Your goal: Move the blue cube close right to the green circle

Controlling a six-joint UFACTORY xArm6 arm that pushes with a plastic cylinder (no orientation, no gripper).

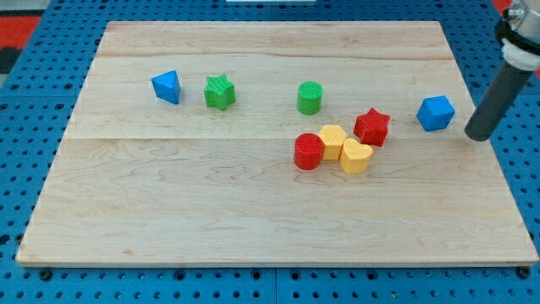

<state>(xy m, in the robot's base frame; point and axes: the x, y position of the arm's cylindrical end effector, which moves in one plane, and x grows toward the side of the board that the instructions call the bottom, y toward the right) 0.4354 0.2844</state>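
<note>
No jaws are carried by the arm, so no open or closed state can be given; nothing is held. Only a dark rod is seen at the right edge of the frame, and my tip (478,135) is set just right of the blue cube (435,113), a narrow gap being left between them. The blue cube is found right of centre, well apart from the green circle (310,98), which stands near the upper middle. Between them a red star (371,127) is placed, with a yellow hexagon block (333,141), a yellow heart block (355,157) and a red cylinder (309,151) clustered below the green circle. A green star (219,92) and a blue triangular block (167,86) are seen at the upper left of the wooden board (211,211).
</note>
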